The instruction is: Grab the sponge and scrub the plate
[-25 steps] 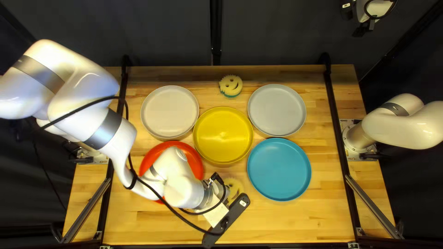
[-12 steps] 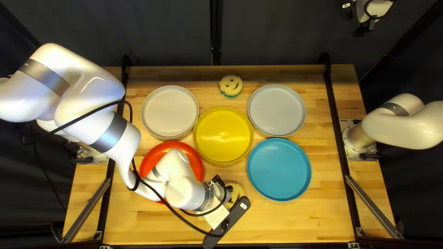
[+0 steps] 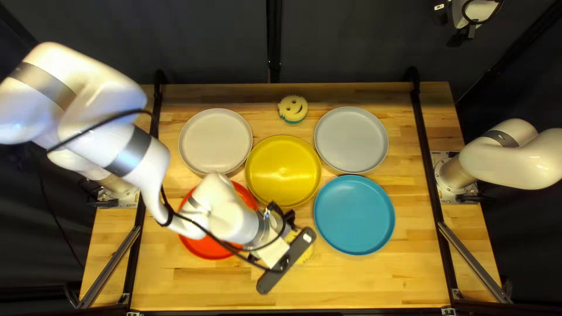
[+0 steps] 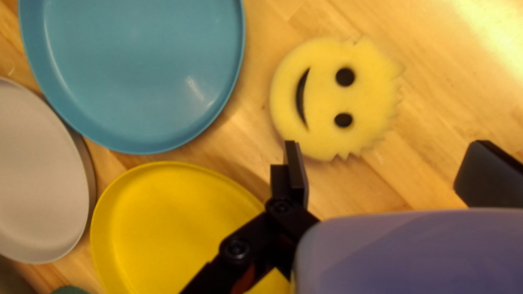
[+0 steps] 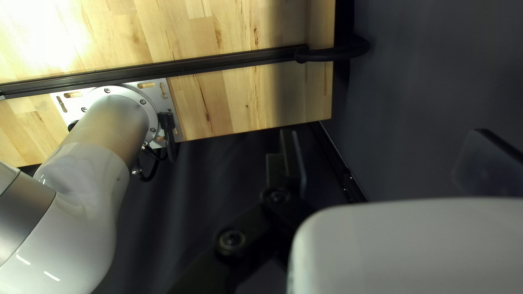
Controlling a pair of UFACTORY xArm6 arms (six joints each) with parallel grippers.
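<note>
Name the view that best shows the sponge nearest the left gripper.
Left wrist view: the sponge shows nearly whole, smile and eyes included. The top left view shows only parts beside the left gripper; the right wrist view, none.

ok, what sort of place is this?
Probably a robotics lab or test cell: white jointed robot arms mounted at both sides of a light wooden table, a dark hanging curtain behind it, and round coloured plates laid out with yellow smiley-face sponges.

The wooden surface [image 3: 363, 281] has a white plate [image 3: 215, 141], gray plate [image 3: 351, 139], yellow plate [image 3: 283, 169], red plate [image 3: 208, 248], blue plate [image 3: 354, 214], far smiley sponge [image 3: 293, 108] and near smiley sponge [image 4: 324, 100].
</note>
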